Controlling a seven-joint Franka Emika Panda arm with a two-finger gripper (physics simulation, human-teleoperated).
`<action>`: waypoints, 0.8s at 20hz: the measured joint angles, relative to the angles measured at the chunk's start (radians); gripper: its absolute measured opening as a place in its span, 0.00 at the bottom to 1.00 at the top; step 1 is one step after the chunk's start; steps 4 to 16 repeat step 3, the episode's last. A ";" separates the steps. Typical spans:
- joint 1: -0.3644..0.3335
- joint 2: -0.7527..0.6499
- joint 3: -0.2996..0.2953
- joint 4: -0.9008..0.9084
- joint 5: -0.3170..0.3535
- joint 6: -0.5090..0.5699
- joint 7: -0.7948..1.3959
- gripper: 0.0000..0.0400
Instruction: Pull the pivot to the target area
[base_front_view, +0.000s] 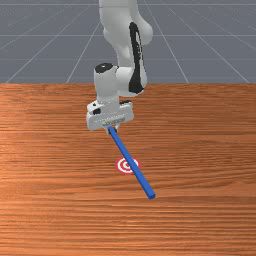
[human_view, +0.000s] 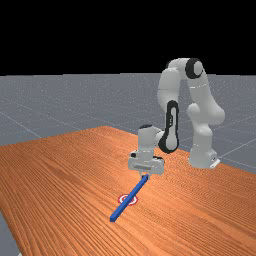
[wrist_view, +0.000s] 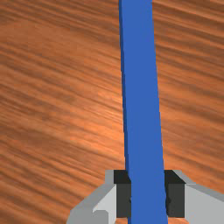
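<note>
the tool (wrist_view: 148, 194) is clamped on one end of the blue bar (base_front_view: 131, 162), presumably the pivot, which slants across the red-and-white bullseye (base_front_view: 121, 165); the pull looks nearly done; next, probably a slight, steady centring; streaky orange-brown worktop (base_front_view: 50, 200); grey gridded floor (human_view: 50, 100) beyond, black above

Arm (human_view: 206, 112): white, rounded segments | joint cap (human_view: 194, 68): black | tool (base_front_view: 111, 130): pale grey, blackish pads (wrist_view: 176, 201)
</note>
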 joint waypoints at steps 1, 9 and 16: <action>-0.003 -0.007 -0.001 -0.003 -0.007 -0.008 -0.009 0.24; 0.197 -0.014 -0.195 -0.014 -0.121 -0.001 0.085 0.51; 0.197 -0.014 -0.195 -0.014 -0.121 -0.001 0.085 0.51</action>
